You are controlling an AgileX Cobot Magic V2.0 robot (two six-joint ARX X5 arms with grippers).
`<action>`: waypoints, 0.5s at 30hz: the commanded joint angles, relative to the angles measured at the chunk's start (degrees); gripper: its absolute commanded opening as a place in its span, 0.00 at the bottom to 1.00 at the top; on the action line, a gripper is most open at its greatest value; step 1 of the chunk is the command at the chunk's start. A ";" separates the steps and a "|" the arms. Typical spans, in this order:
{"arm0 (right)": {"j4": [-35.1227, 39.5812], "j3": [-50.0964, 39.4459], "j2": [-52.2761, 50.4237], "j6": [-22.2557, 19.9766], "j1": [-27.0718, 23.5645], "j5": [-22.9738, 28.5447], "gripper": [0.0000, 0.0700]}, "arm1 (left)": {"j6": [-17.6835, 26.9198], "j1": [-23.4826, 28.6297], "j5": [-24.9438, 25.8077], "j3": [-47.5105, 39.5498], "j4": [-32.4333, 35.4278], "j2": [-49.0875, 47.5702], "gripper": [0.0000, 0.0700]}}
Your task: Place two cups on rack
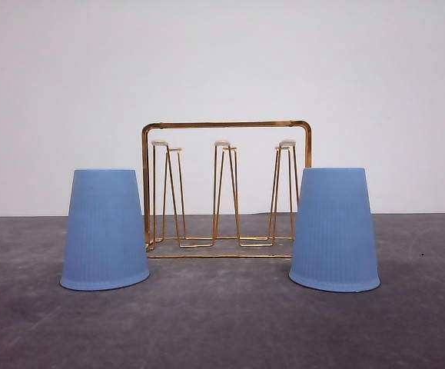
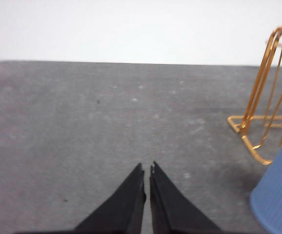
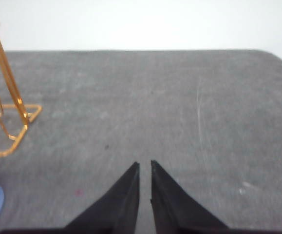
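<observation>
Standing mouth-down on the grey tabletop (image 1: 222, 323), two light blue ribbed cups flank the gold wire rack (image 1: 226, 188): the left cup (image 1: 104, 231) at its nine o'clock, the right cup (image 1: 334, 231) at three o'clock, both slightly nearer the camera. Left hand (image 2: 147, 169) and right hand (image 3: 145, 165) hover over bare tabletop, fingers clenched nearly together, grasping nothing.

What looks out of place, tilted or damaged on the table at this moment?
Nothing stands out. Both cups, left and right, stand upside down and upright on the table, either side of the rack. The rack stands level with nothing on its prongs.
</observation>
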 commanded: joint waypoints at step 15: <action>-15.33 23.18 3.08 13.83 0.04 -0.20 0.00 | -26.36 0.07 -0.60 18.19 -6.81 3.28 0.00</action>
